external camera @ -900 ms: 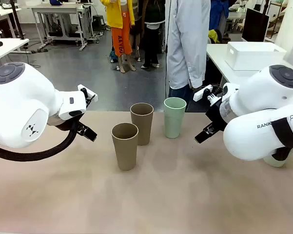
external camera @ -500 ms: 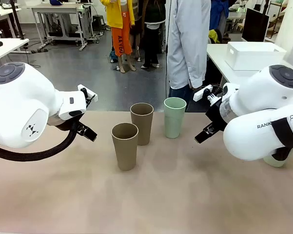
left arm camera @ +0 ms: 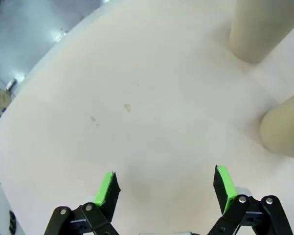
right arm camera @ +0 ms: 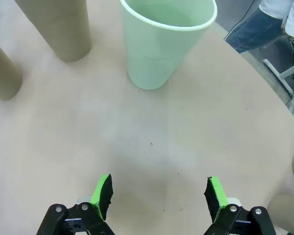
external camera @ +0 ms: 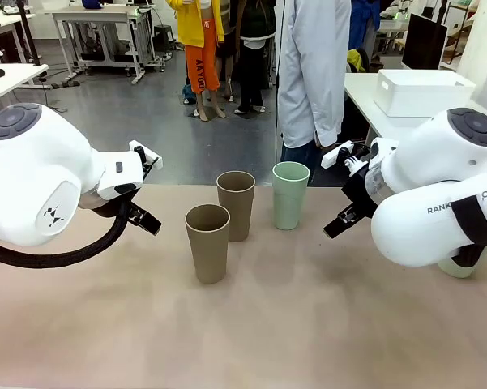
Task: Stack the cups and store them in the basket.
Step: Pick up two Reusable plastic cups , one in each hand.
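The cups [external camera: 236,207], tall tapered matte tumblers without handles, were found standing apart and upright on the tabletop [external camera: 251,340], with none nested into another. The task was therefore judged to be at its very start: all stacking and all storing was left to be done.

The tabletop was seen as a broad, flat, dull beige surface with faint marks. The white rectangular plastic basket [external camera: 425,96], with sloped walls and a rolled rim, was set on a separate white table at the far right, well apart from the tumblers; nothing could be seen in it from this angle.

Three tumblers were grouped near the middle: a brown-tan one nearest the robot [external camera: 207,243], a second brown-tan one [external camera: 236,190] just behind it, and a pale mint green one [external camera: 291,196] to their right, near the far edge. Their walls looked smooth and unglazed, with thin plain rims. A pale green form [external camera: 456,267] was glimpsed beneath the right arm and was taken, tentatively, for a further cup.

The left gripper [left arm camera: 166,188] was held above bare tabletop with its green-padded fingers [left arm camera: 106,188] spread wide and nothing between them. The right gripper [right arm camera: 157,193] was likewise spread wide and empty, short of the mint tumbler.
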Tool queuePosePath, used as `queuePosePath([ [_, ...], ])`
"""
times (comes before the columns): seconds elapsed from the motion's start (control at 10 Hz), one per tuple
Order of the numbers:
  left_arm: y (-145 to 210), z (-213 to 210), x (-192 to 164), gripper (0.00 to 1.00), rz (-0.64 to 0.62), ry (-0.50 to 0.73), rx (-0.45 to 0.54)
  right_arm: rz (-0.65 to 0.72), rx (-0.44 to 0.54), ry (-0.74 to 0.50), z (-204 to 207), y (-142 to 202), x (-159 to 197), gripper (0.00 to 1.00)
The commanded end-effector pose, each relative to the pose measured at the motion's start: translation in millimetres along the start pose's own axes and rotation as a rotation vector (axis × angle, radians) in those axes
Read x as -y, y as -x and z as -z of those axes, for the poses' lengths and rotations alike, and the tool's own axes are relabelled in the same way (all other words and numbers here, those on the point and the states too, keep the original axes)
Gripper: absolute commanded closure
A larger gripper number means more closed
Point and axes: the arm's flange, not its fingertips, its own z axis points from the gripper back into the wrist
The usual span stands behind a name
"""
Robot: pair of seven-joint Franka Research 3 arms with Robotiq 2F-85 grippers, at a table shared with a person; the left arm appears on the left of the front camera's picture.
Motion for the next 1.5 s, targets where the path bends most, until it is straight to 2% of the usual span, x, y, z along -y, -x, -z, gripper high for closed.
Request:
queuePosePath([
  [0.0, 0, 0, 0, 0.0, 0.0, 0.0, 0.0, -0.001, 0.004, -0.001, -1, 0, -1, 0.0],
  [0.2, 0, 0, 0, 0.0, 0.0, 0.0, 0.0, 0.0, 0.0, 0.0, 0, 0, 0, 0.0],
  [0.5, -9, -67, -33, 0.0, 0.081, 0.121, 0.05, -0.036, 0.139, -0.088, -78, 1, 49, 0.0],
  [0.7, -13, -115, -67, 0.0, 0.172, 0.223, 0.093, -0.03, 0.197, -0.147, -129, 14, 103, 0.0],
  [0.9, -4, -127, -116, 0.0, 0.297, 0.383, 0.143, -0.107, 0.255, -0.272, -155, 38, 169, 0.0],
  [1.0, 1, -123, -133, 0.0, 0.323, 0.444, 0.207, -0.14, 0.288, -0.299, -160, 47, 188, 0.0],
  [1.1, 8, -116, -143, 0.0, 0.405, 0.462, 0.284, -0.184, 0.382, -0.342, -162, 53, 200, 0.0],
  [1.2, 12, -107, -136, 0.0, 0.367, 0.44, 0.255, -0.081, 0.269, -0.229, -165, 52, 165, 0.0],
  [1.3, 14, -138, -132, 0.0, 0.339, 0.391, 0.234, -0.081, 0.269, -0.229, -165, 52, 165, 0.0],
  [1.4, 14, -138, -132, 0.0, 0.339, 0.391, 0.234, -0.081, 0.269, -0.229, -165, 52, 165, 0.0],
])
